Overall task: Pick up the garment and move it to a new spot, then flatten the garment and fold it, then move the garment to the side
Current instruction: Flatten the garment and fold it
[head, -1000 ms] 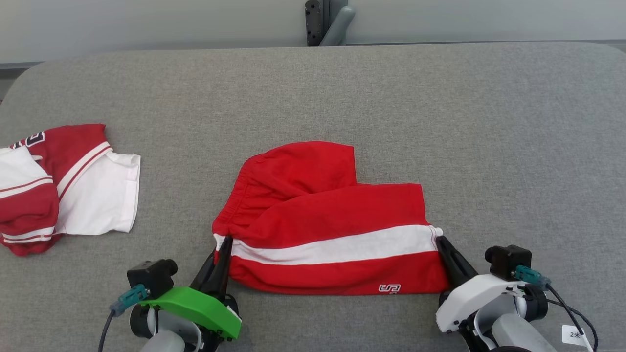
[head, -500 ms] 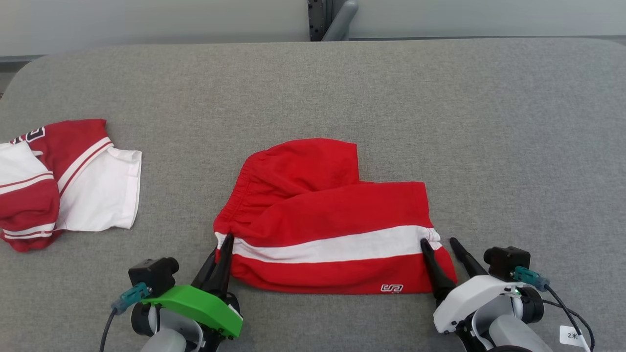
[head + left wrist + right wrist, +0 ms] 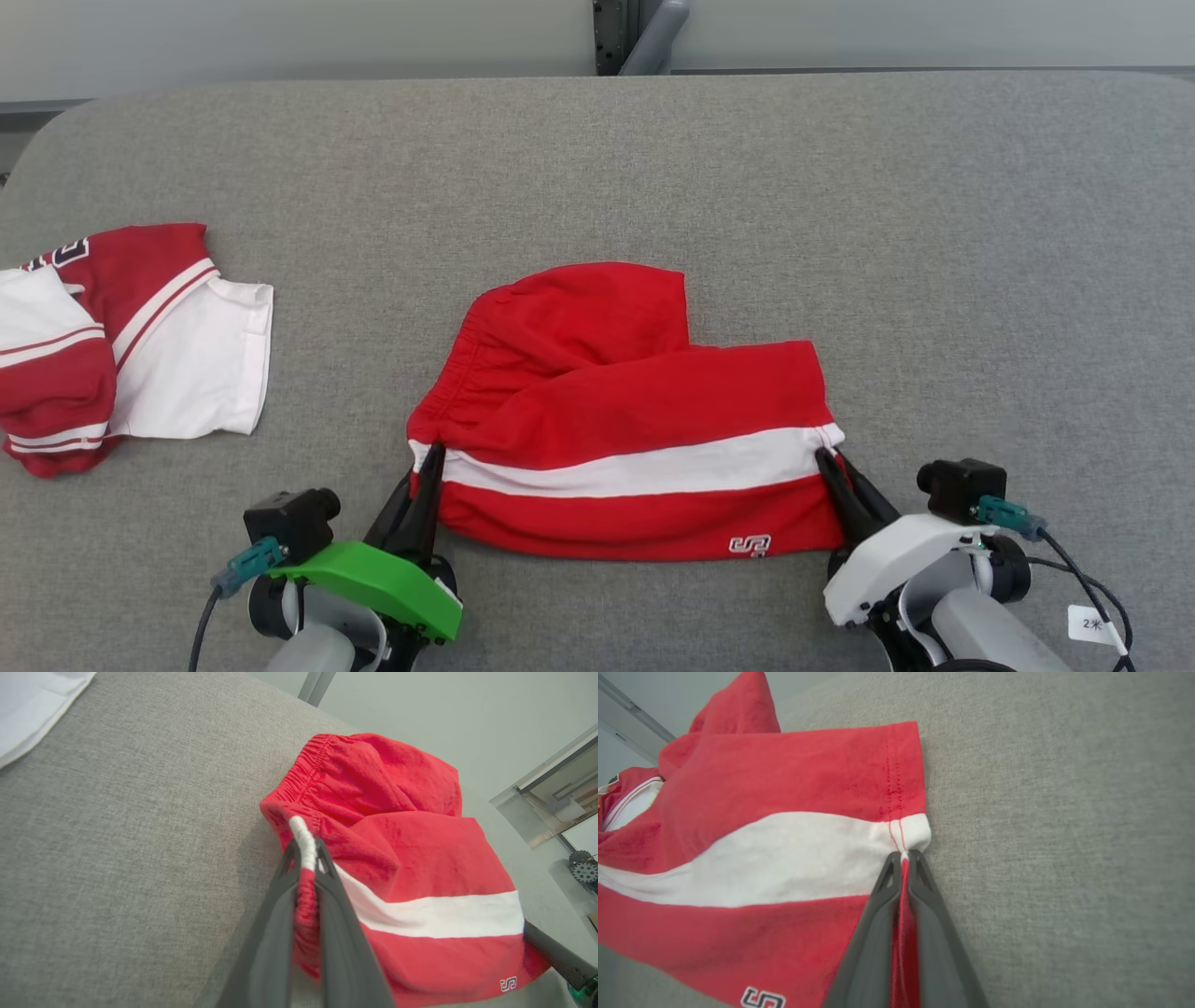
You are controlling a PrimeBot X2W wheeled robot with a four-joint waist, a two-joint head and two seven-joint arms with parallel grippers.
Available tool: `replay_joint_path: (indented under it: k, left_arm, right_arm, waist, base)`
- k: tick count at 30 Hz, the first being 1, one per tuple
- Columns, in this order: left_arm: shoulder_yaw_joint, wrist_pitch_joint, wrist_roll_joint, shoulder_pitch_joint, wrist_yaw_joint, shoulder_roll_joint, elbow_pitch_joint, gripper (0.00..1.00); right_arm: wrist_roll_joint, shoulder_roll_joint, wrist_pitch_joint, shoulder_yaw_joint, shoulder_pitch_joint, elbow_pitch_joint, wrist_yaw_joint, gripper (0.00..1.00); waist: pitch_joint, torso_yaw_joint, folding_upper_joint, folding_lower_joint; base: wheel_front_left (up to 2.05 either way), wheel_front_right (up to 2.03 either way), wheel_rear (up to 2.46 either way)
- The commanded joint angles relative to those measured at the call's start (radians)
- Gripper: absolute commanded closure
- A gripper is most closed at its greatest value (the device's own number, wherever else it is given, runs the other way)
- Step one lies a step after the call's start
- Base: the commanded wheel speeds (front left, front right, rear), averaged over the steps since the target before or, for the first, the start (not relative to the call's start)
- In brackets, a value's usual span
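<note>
Head view: the grey fabric-covered table point(image 3: 840, 233) spreads out ahead of both grippers. The red shorts point(image 3: 635, 392) lie on it between the two grippers, one leg folded over the other, with the upper part bunched forward of the left gripper. A crumpled red-and-white jersey point(image 3: 140, 355) lies well out to the left of the left gripper, apart from the shorts.

The left gripper point(image 3: 431, 462), under its green cover, is clamped on the waist end of the shorts. In the left wrist view its two dark fingers point(image 3: 280, 914) press together on the gathered edge, where the white stripe point(image 3: 439, 914) meets the elastic waistband point(image 3: 303, 772). The tips of the left gripper point(image 3: 306, 847) pinch the white part.

The right gripper point(image 3: 826, 457), under its white cover, is closed on the leg-hem end. In the right wrist view, the right gripper point(image 3: 903, 856) bites the stitched hem just below the end of the stripe point(image 3: 784, 858), with red cloth caught between its fingers.

A small white logo point(image 3: 750, 544) sits on the near red band, just to the left of the right gripper.
</note>
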Motion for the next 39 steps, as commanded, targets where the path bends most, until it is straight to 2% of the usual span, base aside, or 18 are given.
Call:
replay_joint_path:
  k: [1,6,10,16,21,24,25,29,35,39]
  left_arm:
    - [0.006,0.0,0.005,-0.011,-0.003,0.001,-0.002,1.0]
    - [0.033,-0.001,0.021,-0.042,-0.003,0.016,-0.052,1.0]
    - [0.05,-0.001,0.044,-0.1,-0.003,0.058,-0.124,1.0]
    - [0.059,-0.001,0.021,-0.251,-0.002,0.183,-0.228,1.0]
    - [0.052,0.014,-0.047,-0.376,0.001,0.296,-0.259,1.0]
    - [0.022,0.061,-0.076,-0.453,0.002,0.339,-0.254,1.0]
    - [0.022,0.061,-0.076,-0.453,0.002,0.339,-0.254,1.0]
    - [-0.063,0.137,-0.095,-0.606,0.001,0.345,-0.235,1.0]
    - [-0.117,0.128,-0.059,-0.958,0.0,0.318,-0.107,1.0]
    - [-0.138,0.06,-0.01,-1.196,0.001,0.297,-0.017,1.0]
  right_arm:
    - [0.003,-0.01,0.002,-0.012,-0.013,-0.021,-0.002,1.0]
    - [-0.008,-0.004,0.001,-0.087,-0.011,-0.213,-0.002,1.0]
    - [-0.003,-0.027,0.001,-0.112,-0.042,-0.352,-0.001,1.0]
    - [0.023,-0.079,0.001,-0.155,-0.122,-0.5,-0.002,1.0]
    - [0.062,-0.127,0.001,-0.19,-0.176,-0.562,-0.003,1.0]
    - [0.07,-0.165,0.004,-0.175,-0.233,-0.549,-0.003,1.0]
    - [0.07,-0.165,0.004,-0.175,-0.233,-0.549,-0.003,1.0]
    - [0.053,-0.202,0.036,-0.124,-0.375,-0.506,-0.002,1.0]
    - [-0.029,-0.224,0.051,-0.137,-0.777,-0.354,-0.002,1.0]
    - [-0.143,-0.218,0.018,-0.205,-1.058,-0.228,-0.003,1.0]
  waist:
    - [-0.001,-0.003,0.0,0.0]
    - [-0.025,-0.018,0.0,0.0]
    - [-0.058,-0.032,0.0,0.0]
    - [-0.1,-0.043,0.0,0.0]
    - [-0.082,-0.05,0.0,0.0]
    - [-0.02,-0.056,0.0,0.0]
    - [-0.02,-0.056,0.0,0.0]
    - [0.121,-0.056,0.0,0.0]
    - [0.334,-0.075,0.0,0.0]
    - [0.396,-0.099,0.0,0.0]
  base:
    - [0.0,0.0,0.0]
    - [0.0,0.0,0.0]
    - [0.0,0.0,0.0]
    - [0.0,0.0,0.0]
    - [0.0,0.0,0.0]
    - [0.0,0.0,0.0]
    - [0.0,0.0,0.0]
    - [0.0,0.0,0.0]
    - [0.0,0.0,0.0]
    - [0.0,0.0,0.0]
